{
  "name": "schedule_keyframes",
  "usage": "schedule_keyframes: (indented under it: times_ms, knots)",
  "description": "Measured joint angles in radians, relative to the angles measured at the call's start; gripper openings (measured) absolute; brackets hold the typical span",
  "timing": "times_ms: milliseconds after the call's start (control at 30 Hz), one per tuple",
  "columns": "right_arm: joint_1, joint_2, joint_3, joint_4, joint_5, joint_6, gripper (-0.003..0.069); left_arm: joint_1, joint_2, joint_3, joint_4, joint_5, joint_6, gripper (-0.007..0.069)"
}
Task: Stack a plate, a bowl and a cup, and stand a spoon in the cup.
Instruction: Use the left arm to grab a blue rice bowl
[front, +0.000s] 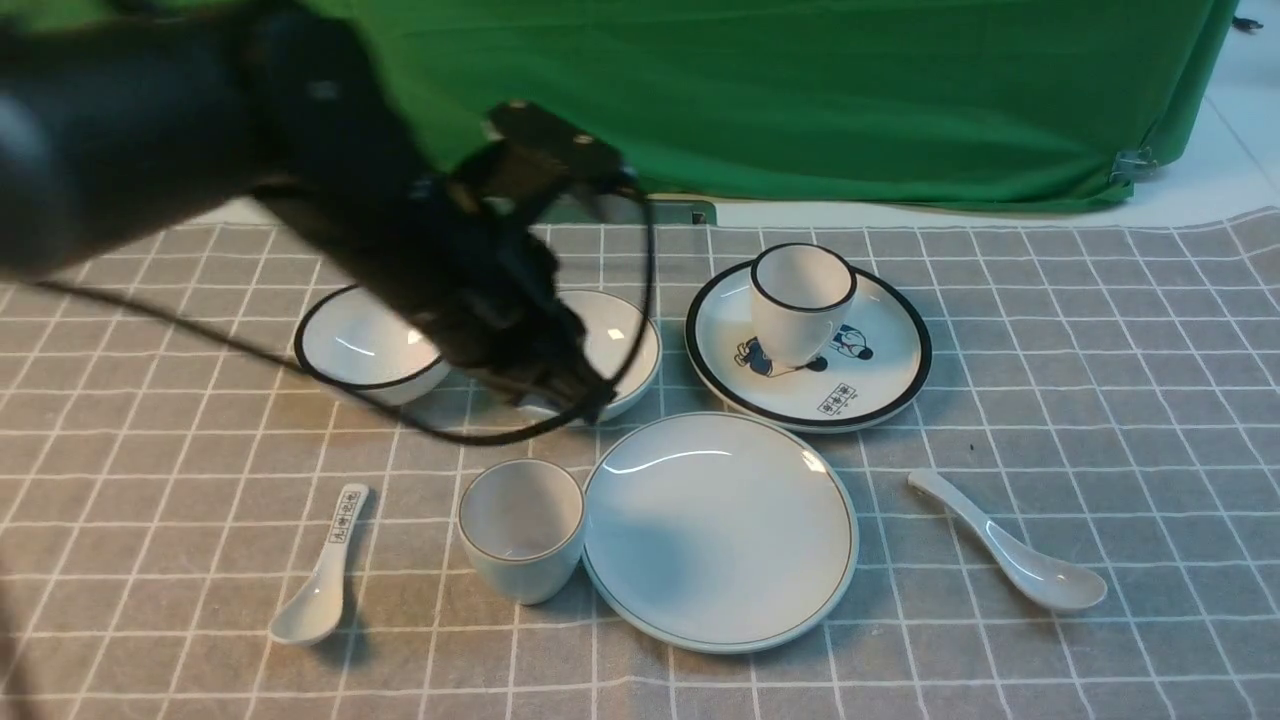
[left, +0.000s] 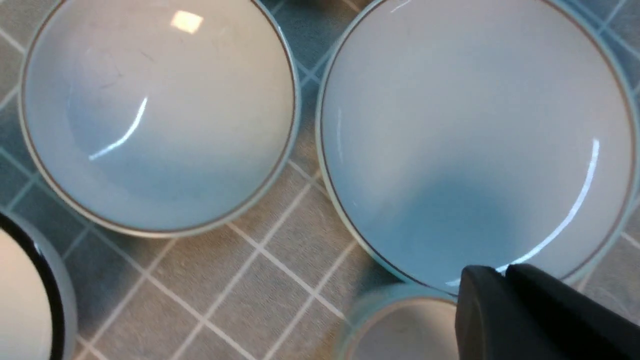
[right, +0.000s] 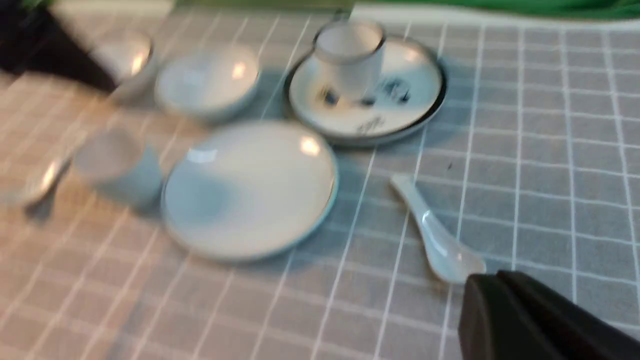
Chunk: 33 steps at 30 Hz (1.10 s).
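Note:
The plate (front: 720, 530) (left: 475, 140) (right: 250, 190) lies near the front centre, with the cup (front: 522, 540) (left: 400, 330) (right: 117, 162) upright against its left side. Behind them sits the bowl (front: 625, 340) (left: 155, 115) (right: 207, 82), partly hidden by my left arm. My left gripper (front: 590, 400) (left: 500, 272) is shut and empty, hovering between the bowl, plate and cup. The spoon (front: 1010, 545) (right: 432, 235) lies on the cloth to the plate's right. My right gripper (right: 492, 277) is shut with nothing in it, its tips high above the table, well away from the spoon; it is outside the front view.
A black-rimmed plate (front: 880, 380) (right: 410, 120) with cartoon figures carries a black-rimmed cup (front: 800, 300) (right: 350, 55) at the back right. A black-rimmed bowl (front: 360, 345) (left: 25, 300) sits back left. A spoon with printed characters (front: 325, 570) lies front left. A green curtain (front: 800, 90) hangs behind the checked cloth.

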Motion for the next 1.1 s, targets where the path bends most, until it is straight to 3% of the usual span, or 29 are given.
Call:
schedule_keyframes:
  times_ms: [200,267,367,500,767,1000,1100]
  knots:
    - [0.031,0.042,-0.032,0.0,0.041,-0.028,0.0041,-0.001,0.194,-0.209,0.072,0.057,0.012,0.016]
    - [0.035,0.042,-0.032,-0.001,0.047,-0.029,0.004,-0.001,0.262,-0.266,0.096,0.041,0.019,0.0265]
    - [0.037,0.042,-0.032,-0.001,0.045,-0.031,0.004,-0.001,0.319,-0.293,0.109,0.013,0.057,0.0349]
    - [0.037,0.042,-0.032,-0.001,0.045,-0.031,0.0042,-0.001,0.38,-0.299,0.155,-0.027,0.09,0.0402]
    - [0.037,0.042,-0.032,-0.001,0.045,-0.031,0.0052,-0.002,0.446,-0.299,0.245,-0.1,0.096,0.0337]
    - [0.037,0.042,-0.032,-0.001,0.045,-0.031,0.0057,-0.002,0.437,-0.308,0.196,-0.097,0.132,0.0102]
    - [0.037,0.042,-0.032,-0.001,0.045,-0.031,0.0057,-0.006,0.41,-0.308,0.194,-0.084,0.104,0.0048]
